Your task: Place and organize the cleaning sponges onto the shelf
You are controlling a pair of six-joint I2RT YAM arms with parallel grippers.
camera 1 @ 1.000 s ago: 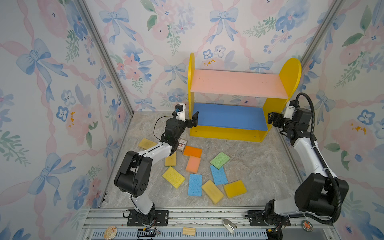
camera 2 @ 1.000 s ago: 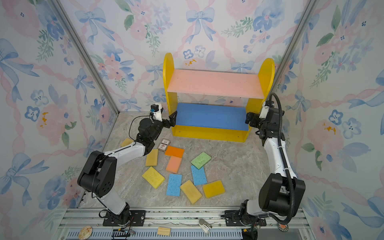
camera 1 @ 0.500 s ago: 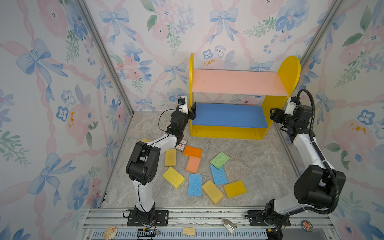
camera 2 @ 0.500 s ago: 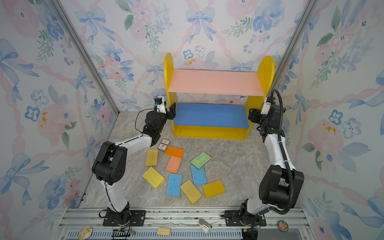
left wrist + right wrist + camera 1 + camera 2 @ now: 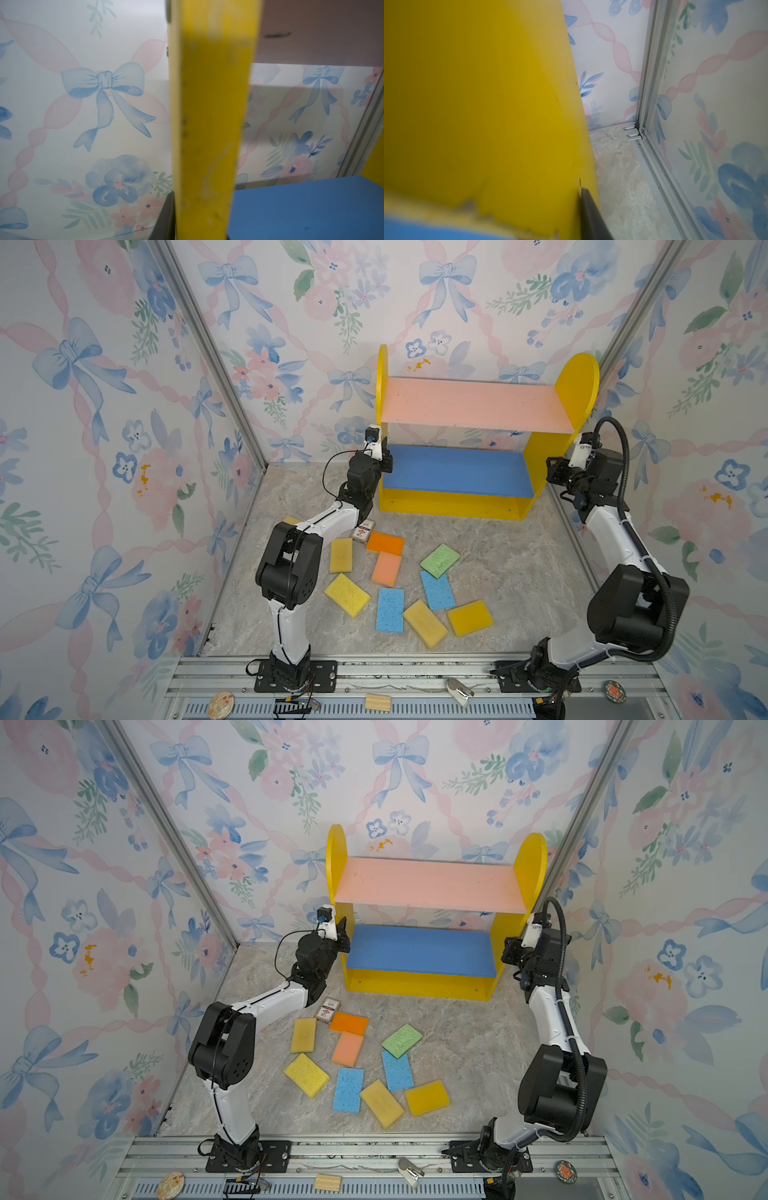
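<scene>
Left wrist view: the left gripper straddles the front edge of the left side panel of the shelf. One dark finger sits flush on the panel's outer face, so this gripper looks clamped on it. In the right wrist view a finger lies against the outer face of the right side panel, and the right gripper looks clamped there too.

In both top views the shelf stands near the back wall with both boards bare. The sponges lie scattered on the floor in front of it, a small card box among them.

The step seems to be shifting the shelf. Both arms should move together, low and at one pace, so it neither twists nor tips, and stop short of the sponges.
</scene>
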